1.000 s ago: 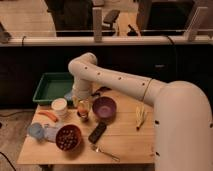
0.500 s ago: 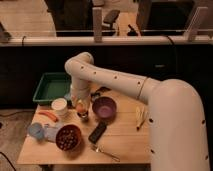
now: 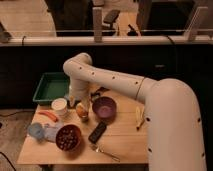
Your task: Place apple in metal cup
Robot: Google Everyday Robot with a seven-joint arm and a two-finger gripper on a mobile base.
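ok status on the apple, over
gripper over apple. apple between white cup and purple bowl. metal cup not made out.

A light wooden table (image 3: 125, 141) carries a green rectangular tray (image 3: 52, 86), a white cup (image 3: 59, 106), a purple bowl (image 3: 104, 107), a dark round bowl (image 3: 68, 137), a flat black slab (image 3: 97, 132) and a metal utensil (image 3: 105, 152); the gripper (image 3: 80, 103) hangs between cup and purple bowl

Arm holds still
The gripper (image 3: 80, 102) has stayed over the apple (image 3: 82, 111), clear of the table (image 3: 125, 141).
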